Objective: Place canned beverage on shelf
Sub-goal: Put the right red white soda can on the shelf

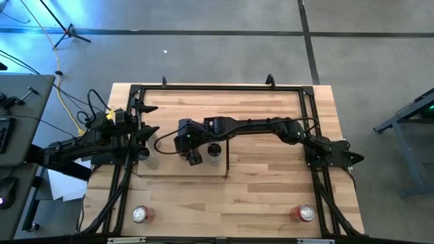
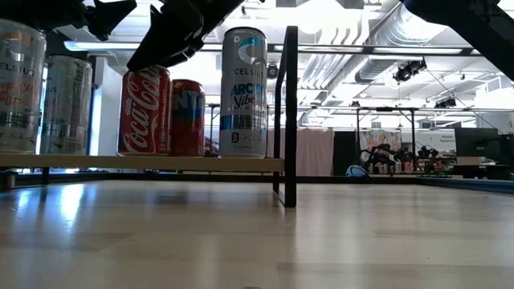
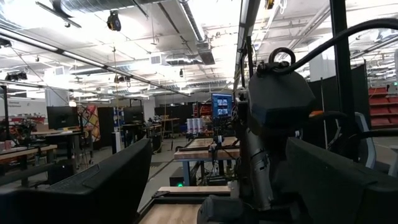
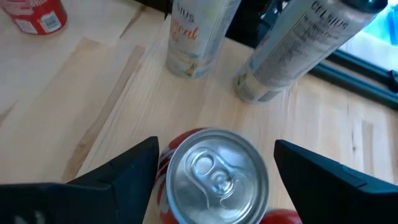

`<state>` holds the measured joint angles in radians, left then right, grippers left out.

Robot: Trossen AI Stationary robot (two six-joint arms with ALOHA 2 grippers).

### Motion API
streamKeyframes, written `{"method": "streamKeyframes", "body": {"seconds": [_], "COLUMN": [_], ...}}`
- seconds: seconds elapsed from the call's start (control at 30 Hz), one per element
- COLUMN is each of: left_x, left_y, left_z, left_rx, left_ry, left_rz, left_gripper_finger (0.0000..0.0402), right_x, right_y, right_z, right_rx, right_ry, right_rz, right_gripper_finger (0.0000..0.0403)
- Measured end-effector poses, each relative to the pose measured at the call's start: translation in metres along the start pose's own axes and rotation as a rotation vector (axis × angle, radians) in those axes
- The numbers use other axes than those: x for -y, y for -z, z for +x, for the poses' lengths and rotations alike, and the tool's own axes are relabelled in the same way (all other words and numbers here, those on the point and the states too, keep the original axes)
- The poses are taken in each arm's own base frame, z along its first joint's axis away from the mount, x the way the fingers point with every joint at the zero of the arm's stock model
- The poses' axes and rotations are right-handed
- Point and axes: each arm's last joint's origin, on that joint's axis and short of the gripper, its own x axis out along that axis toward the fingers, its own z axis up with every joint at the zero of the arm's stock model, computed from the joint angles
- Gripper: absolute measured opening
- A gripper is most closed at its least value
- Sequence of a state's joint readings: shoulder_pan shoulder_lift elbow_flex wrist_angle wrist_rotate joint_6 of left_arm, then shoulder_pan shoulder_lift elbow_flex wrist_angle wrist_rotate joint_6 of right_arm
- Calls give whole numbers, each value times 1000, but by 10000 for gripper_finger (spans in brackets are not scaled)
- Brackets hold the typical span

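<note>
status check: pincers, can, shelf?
Right pincer open, straddling red can standing on shelf. Left pincer parked at table's left edge. Two cans left up front.

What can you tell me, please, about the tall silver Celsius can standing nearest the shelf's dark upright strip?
The tall slim silver-and-teal Celsius Arctic Vibe can looks like metal with a dark rim. It stands upright on the pale-wood shelf panel, last in the row beside the thin dark upright strip. A red-and-blue can stands close beside it; whether they touch is unclear. No gripper holds it.
</note>
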<state>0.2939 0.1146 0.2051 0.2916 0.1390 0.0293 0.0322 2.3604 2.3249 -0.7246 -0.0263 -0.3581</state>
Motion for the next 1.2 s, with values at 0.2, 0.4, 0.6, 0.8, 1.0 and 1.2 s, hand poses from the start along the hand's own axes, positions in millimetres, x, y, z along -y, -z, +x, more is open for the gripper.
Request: {"method": "streamKeyframes", "body": {"seconds": [0.2, 0.4, 0.6, 0.8, 1.0, 1.2], "left_x": [0, 0, 0, 0, 0, 0], "left_y": [0, 0, 0, 0, 0, 0], "left_z": [0, 0, 0, 0, 0, 0], "left_rx": [-2, -4, -4, -4, -4, -4], "left_ry": [-1, 0, 0, 0, 0, 0], "left_rz": [0, 0, 0, 0, 0, 0], "left_gripper_finger": [346, 346, 346, 346, 346, 346], "right_x": [-1, -2, 0, 1, 1, 7], "right_y": [1, 4, 6, 6, 5, 3], "right_z": [0, 0, 0, 0, -1, -1], "right_rx": [-11, -40, -53, -54, -47, -11], "right_ry": [-9, -21, -17, -14, -15, 4], "right_rz": [16, 44, 50, 74, 78, 81], "right_gripper_finger": [304, 304, 302, 280, 265, 259]}}
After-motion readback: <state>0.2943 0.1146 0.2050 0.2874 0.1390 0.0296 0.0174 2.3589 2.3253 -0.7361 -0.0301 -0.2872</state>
